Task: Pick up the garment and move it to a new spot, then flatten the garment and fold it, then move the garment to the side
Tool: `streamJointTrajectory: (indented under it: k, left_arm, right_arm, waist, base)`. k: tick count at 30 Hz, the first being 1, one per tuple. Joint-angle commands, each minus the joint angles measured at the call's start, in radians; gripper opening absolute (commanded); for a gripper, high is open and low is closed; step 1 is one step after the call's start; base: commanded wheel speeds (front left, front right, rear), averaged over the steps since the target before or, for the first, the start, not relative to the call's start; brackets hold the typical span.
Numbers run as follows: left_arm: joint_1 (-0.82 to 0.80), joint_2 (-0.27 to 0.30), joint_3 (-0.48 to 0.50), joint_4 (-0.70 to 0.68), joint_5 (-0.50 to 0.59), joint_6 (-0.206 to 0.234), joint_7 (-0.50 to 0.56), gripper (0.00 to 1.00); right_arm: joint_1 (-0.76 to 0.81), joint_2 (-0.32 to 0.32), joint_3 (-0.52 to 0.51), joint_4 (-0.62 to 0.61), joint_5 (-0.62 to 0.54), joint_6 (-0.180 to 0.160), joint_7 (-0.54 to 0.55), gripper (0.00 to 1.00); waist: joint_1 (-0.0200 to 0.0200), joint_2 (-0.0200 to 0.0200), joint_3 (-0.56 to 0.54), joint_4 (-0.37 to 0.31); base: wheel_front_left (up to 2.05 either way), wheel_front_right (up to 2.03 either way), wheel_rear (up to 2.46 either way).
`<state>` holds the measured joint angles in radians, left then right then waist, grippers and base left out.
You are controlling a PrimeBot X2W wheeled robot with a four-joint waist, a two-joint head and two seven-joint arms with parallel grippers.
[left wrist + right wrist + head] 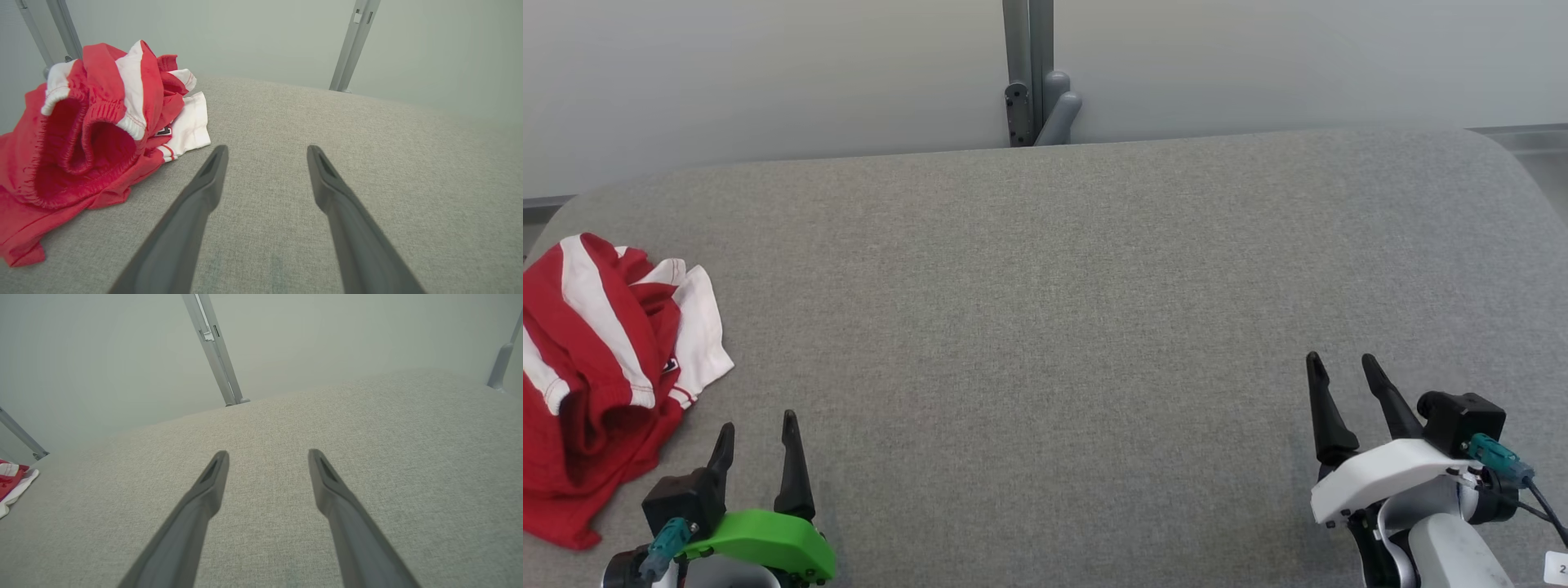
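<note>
Crumpled red-and-white striped fabric garment (605,367) is bunched in a heap at the far left of the grey woven-fabric table top (1045,286), running out to the head view's left edge. Not flattened, not folded.

In the left wrist view the garment (90,143) shows a gathered red elastic opening facing the camera (looks like a waistband, can't confirm). White stripes run over the top, and a small dark label patch (163,131) sits on the side nearest the fingers. A white hem flap lies flat on the table top there.

Left gripper (758,420), green shell, two long dark fingers: just beside the garment's near-right edge, not touching it. Fingers spread wide, nothing between them. Left wrist view agrees: left gripper (267,149) over bare grey fabric, garment off to that view's left.

Right gripper (1340,358), white shell: well apart from the garment, at the table top's lower right. Fingers also wide, holding nothing. In the right wrist view the right gripper (268,453) points across bare table top, with a sliver of garment (12,477) at the left edge.

Behind the table top: grey metal upright post (1029,73) against a pale plain wall panel (768,73).
</note>
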<state>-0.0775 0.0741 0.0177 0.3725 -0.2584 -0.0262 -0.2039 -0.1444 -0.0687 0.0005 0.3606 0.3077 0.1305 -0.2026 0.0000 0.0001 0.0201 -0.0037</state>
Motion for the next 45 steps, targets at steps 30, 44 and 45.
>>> streamJointTrajectory:
  k: [30,44,45]
  left_arm:
    - [-0.014,-0.005,0.018,0.036,0.226,0.028,-0.064,1.0]
    - [-0.042,-0.015,0.102,0.097,0.172,-0.007,-0.061,1.0]
    - [-0.048,-0.013,0.108,0.102,0.176,-0.01,-0.061,1.0]
  right_arm:
    - [-0.024,-0.01,0.017,0.032,-0.242,0.0,-0.064,1.0]
    - [-0.098,-0.021,0.176,0.037,-0.215,0.0,-0.063,1.0]
    - [-0.109,-0.022,0.197,0.043,-0.214,0.0,-0.063,1.0]
  waist:
    - [0.0,-0.0001,0.032,0.049]
    - [0.0,-0.0001,0.107,0.328]
    - [0.0,-0.0001,0.113,0.339]
  base:
    - [0.0,0.0,0.0]
    - [0.0,0.0,0.0]
    - [0.0,0.0,0.0]
